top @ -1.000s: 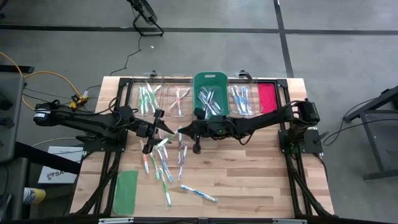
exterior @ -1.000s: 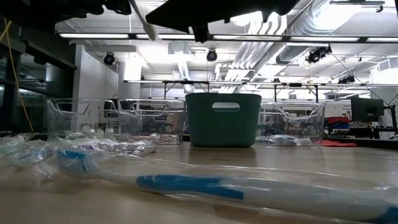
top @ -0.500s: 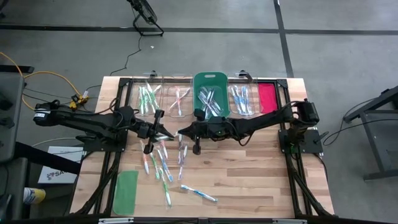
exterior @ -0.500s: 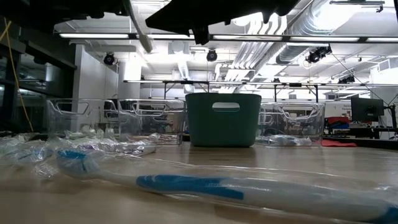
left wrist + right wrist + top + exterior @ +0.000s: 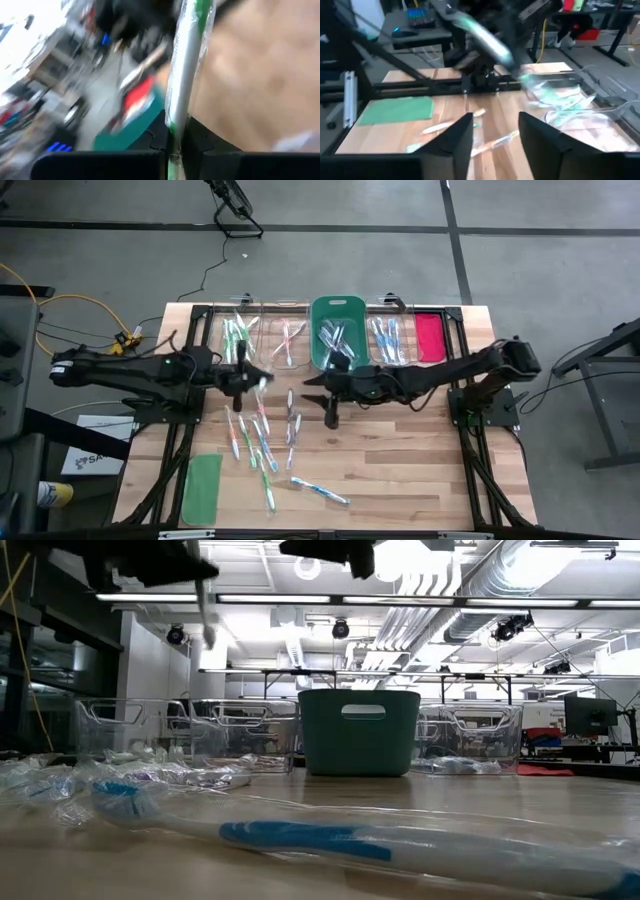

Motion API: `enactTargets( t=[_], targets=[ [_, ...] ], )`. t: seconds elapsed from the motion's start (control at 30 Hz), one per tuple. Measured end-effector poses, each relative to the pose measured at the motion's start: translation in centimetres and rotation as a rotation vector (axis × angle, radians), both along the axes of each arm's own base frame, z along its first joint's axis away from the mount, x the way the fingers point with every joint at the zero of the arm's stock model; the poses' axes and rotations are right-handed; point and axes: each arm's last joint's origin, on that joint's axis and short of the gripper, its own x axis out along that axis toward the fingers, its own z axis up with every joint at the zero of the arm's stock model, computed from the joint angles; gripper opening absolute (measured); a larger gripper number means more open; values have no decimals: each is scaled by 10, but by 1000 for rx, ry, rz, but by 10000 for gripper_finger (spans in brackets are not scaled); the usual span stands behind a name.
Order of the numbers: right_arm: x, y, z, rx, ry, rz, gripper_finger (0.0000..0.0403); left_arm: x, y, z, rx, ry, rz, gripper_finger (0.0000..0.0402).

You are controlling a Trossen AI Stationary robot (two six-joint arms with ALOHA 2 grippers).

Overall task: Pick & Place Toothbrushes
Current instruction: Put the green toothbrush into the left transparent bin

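Green-handled toothbrush [image 5: 182, 75], still in its clear wrapper, is pinched in the left claw [image 5: 243, 377] — fingers closed tight on the handle, brush lifted off the surface [image 5: 400, 470], hanging left of centre, just short of the far row of bins.

Right claw [image 5: 312, 380] hovers near centre above the loose pile, fingers parted and holding nothing; the wrist view shows a clear gap between its two dark fingers [image 5: 451, 140].

Loose toothbrushes [image 5: 262, 442] — about eight, green, blue and pink accents — lie scattered on the wood, centre toward the near edge. One blue-handled toothbrush [image 5: 300, 838] lies closest to the near edge, filling the low view.

Far row, left to right:
- clear bin [image 5: 218, 350], green brushes inside
- clear bin [image 5: 270, 352], a few pink ones
- dark green bin [image 5: 340, 304], several wrapped brushes
- clear bin [image 5: 405, 352], blue ones
- red-pink lid [image 5: 430, 335] flat at the far right

Green lid [image 5: 203, 485] lies flat at the near left.

Progress, as a judgement: sorting looks partly done. Every bin holds some brushes, yet a good share remains on the wood — perhaps around halfway. The carried green brush likely belongs in the far-left clear bin.
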Motion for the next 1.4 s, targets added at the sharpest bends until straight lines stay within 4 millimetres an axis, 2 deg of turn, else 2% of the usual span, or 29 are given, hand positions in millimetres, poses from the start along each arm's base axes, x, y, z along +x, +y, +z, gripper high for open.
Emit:
enactTargets(
  t=[0.1, 0.23, 0.3, 0.43, 0.6, 0.8, 0.93, 1.17, 1.4],
  targets=[
    [-4, 4, 1, -3, 26, 17, 178, -10, 5, 9, 182, 138, 122, 14],
    [-6, 9, 0, -7, 45, 31, 192, -19, 10, 7, 416, 354, 197, 14],
    [-7, 11, 0, -8, 49, 37, 192, -21, 15, 5, 496, 406, 203, 14],
    [-7, 11, -1, -7, 53, 38, 189, -24, 32, 3, 548, 488, 285, 14],
    [-7, 11, -1, 2, 60, 35, 188, -28, 59, -8, 515, 664, 417, 14],
    [-8, 11, -4, -2, 85, 34, 188, -23, 87, -28, 449, 876, 533, 14],
    [-8, 11, -4, -1, 87, 33, 188, -17, 104, -43, 319, 943, 718, 14],
    [-8, 11, -4, 5, 89, 31, 188, -7, 125, -63, -40, 828, 964, 17],
    [-8, 11, -5, 27, 101, 24, 188, -11, 143, -69, -405, 620, 1124, 16]
  ],
)
